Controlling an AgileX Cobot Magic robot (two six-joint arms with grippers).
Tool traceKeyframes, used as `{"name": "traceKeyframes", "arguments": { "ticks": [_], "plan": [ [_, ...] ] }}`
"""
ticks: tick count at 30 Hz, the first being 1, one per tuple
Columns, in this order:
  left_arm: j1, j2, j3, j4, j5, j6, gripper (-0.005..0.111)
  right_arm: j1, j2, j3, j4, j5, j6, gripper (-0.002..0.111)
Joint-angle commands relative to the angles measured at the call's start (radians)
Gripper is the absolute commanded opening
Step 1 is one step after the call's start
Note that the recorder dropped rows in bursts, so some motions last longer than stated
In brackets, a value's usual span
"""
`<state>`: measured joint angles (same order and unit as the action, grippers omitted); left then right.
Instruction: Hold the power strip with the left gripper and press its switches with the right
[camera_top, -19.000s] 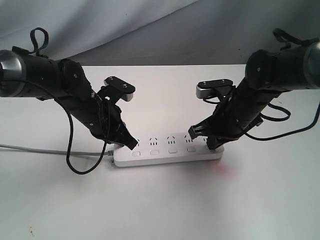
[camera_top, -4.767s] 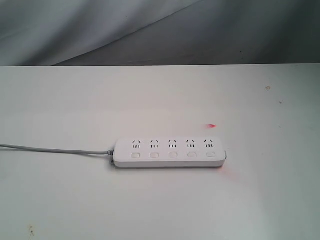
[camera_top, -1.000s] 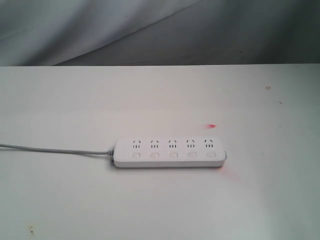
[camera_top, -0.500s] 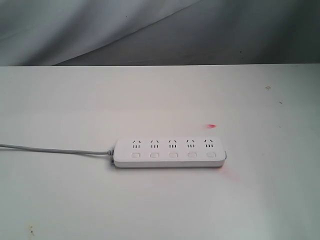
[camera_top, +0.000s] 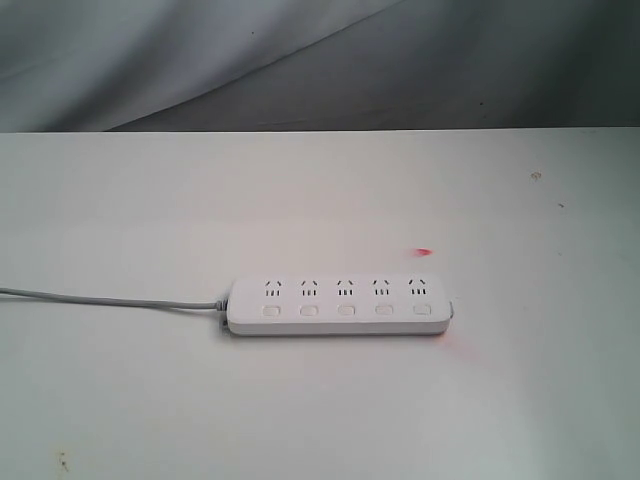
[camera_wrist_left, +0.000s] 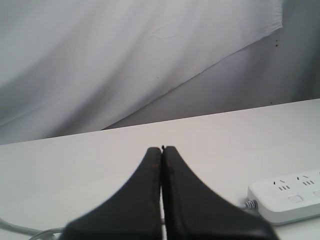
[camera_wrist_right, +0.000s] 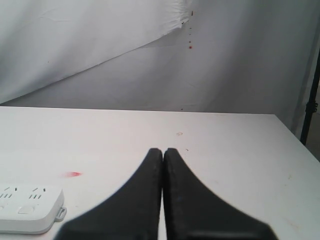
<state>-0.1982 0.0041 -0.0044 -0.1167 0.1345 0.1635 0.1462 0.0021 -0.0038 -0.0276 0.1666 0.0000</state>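
Left tool (camera_wrist_left: 161, 148) and right tool (camera_wrist_right: 163, 150) are sitting shut and empty, clear of the power strip (camera_top: 338, 305); pressing switches (camera_top: 346, 311) unheld is risking it skidding.

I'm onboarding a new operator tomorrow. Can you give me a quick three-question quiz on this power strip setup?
1. True or false: the left gripper is clamped on the power strip.
2. How many switches does the strip carry?
3. In the exterior view, the cord leaves the strip toward: A) the left, B) the right, C) the far edge.
Key: 1 false, it is shut on nothing and off the strip; 2 five; 3 A.
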Motion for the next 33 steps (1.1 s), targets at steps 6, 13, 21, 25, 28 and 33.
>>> {"name": "traceKeyframes", "arguments": {
  "ticks": [6,13,21,25,28,33],
  "plan": [
    [0.021,-0.004,0.004,0.000,0.002,-0.006,0.000,-0.007,-0.002,0.004,0.006,-0.007,0.000,0.000],
    [0.069,-0.004,0.004,0.000,0.002,-0.006,0.000,-0.007,-0.002,0.004,0.006,-0.007,0.000,0.000],
    [0.069,-0.004,0.004,0.000,0.002,-0.006,0.000,-0.007,-0.002,0.004,0.006,-0.007,0.000,0.000],
    [0.069,-0.004,0.004,0.000,0.002,-0.006,0.000,-0.007,-0.002,0.004,0.006,-0.007,0.000,0.000],
    [0.079,-0.004,0.004,0.000,0.002,-0.006,0.000,-0.007,-0.002,0.004,0.006,-0.007,0.000,0.000],
    [0.120,-0.004,0.004,0.000,0.002,-0.006,0.000,-0.007,-0.002,0.004,0.006,-0.007,0.000,0.000]
  ]
}}
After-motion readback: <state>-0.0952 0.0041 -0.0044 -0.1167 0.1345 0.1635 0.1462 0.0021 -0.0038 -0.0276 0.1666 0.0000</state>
